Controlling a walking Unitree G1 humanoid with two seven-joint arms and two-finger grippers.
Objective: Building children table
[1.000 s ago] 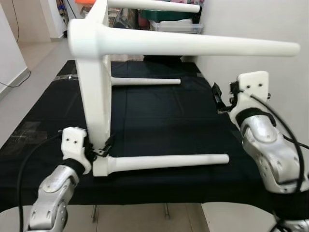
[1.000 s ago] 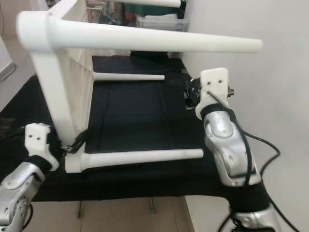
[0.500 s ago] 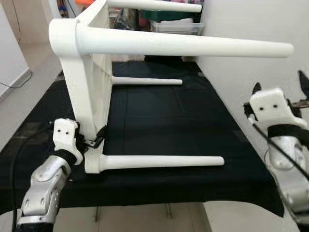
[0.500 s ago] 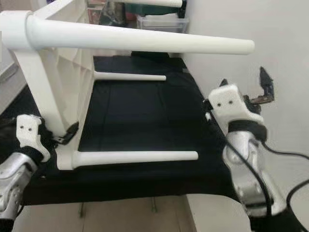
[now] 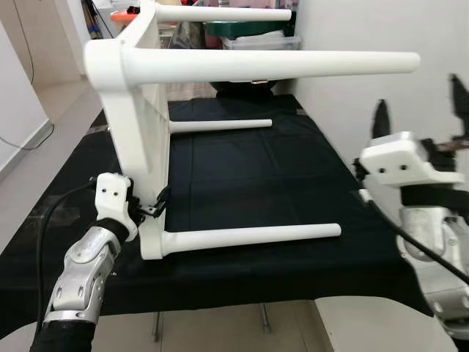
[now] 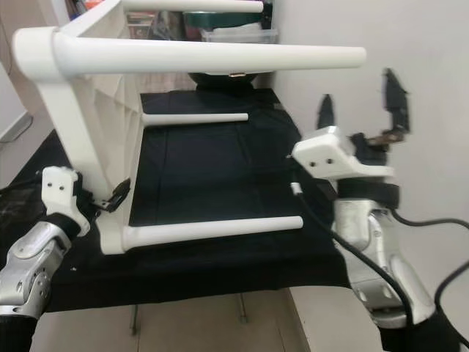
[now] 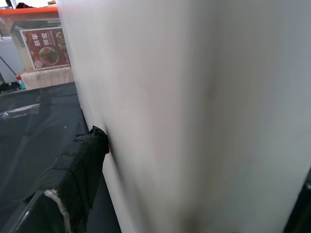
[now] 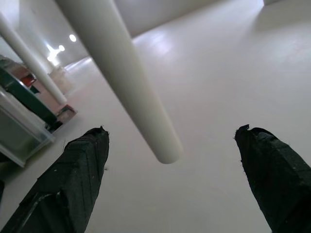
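Note:
A white children's table (image 5: 143, 139) lies on its side on the black-covered worktable (image 5: 256, 176), its legs pointing right. My left gripper (image 5: 156, 204) is shut on the tabletop's edge near the lower front leg (image 5: 249, 236). In the left wrist view one black finger (image 7: 77, 170) presses against the white panel (image 7: 194, 111). My right gripper (image 6: 359, 106) is open with its fingers pointing up, just below the free end of the upper front leg (image 5: 278, 64). In the right wrist view that leg's tip (image 8: 163, 145) hangs between the spread fingers (image 8: 73, 179), untouched.
A white wall (image 5: 352, 37) runs close along the right side of the worktable. Storage boxes (image 5: 256, 40) stand behind it, one with an orange lid (image 7: 34, 12). Open floor (image 5: 58, 103) lies to the left. The worktable's front edge is just below the lower leg.
My right gripper has risen and turned its open fingers up under the upper leg's tip. The left gripper keeps its hold while the white table shifts slightly.

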